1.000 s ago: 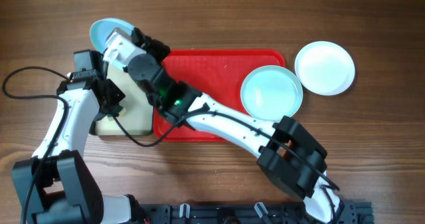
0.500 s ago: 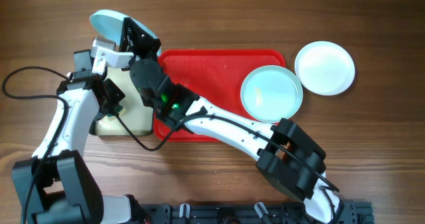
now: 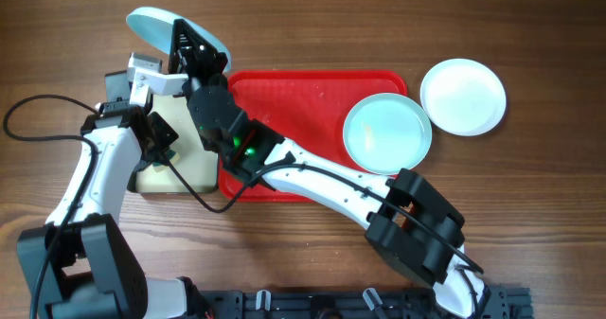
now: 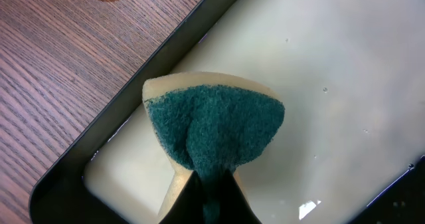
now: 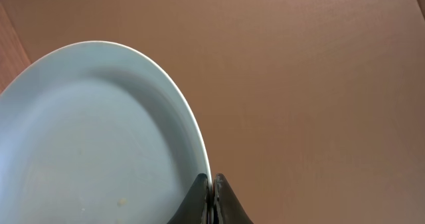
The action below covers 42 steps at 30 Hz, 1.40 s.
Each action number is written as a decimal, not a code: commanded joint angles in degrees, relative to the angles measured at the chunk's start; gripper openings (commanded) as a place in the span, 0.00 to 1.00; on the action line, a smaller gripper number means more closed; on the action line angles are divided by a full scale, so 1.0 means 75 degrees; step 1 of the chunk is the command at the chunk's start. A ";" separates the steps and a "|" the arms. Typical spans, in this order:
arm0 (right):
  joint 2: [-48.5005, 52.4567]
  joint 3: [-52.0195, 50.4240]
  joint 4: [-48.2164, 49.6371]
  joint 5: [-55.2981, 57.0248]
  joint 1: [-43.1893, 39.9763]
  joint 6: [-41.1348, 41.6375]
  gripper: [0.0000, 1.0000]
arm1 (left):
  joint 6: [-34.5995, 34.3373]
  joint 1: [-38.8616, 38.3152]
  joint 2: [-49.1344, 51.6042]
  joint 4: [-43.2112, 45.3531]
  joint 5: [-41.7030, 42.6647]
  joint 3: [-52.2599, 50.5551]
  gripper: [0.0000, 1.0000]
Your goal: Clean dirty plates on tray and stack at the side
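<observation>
From above, the red tray (image 3: 303,87) lies mid-worktop (image 3: 530,215). One aqua plate (image 3: 386,130) sits on its right end. The white plate (image 3: 462,95) rests on the wood just beside the tray's far right corner. Past the tray's far left corner, the right claw (image 3: 180,43) holds a second aqua plate (image 3: 151,24) tilted up.

At the left wrist, the left claw (image 4: 211,184) is clamped on a green-faced sponge (image 4: 212,131), with the black-rimmed tray (image 4: 126,91) and its cream floor beneath.

At the right wrist, the right claw is pinched tight on the second aqua plate's rim.
</observation>
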 commanded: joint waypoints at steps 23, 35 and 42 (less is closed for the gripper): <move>-0.0070 0.0047 -0.6117 -0.0411 -0.0452 1.0407 0.04 | 0.0096 0.0012 -0.0012 -0.0032 0.0035 -0.0061 0.04; -0.1311 0.0047 -0.7944 -0.4890 -0.2291 1.2313 0.04 | 0.0096 0.0012 -0.0012 -0.0029 0.0035 -0.0061 0.04; -0.1979 0.0047 -0.9305 -0.6723 -0.3888 1.2625 0.04 | 0.0096 0.0012 -0.0012 -0.0029 0.0035 -0.0061 0.04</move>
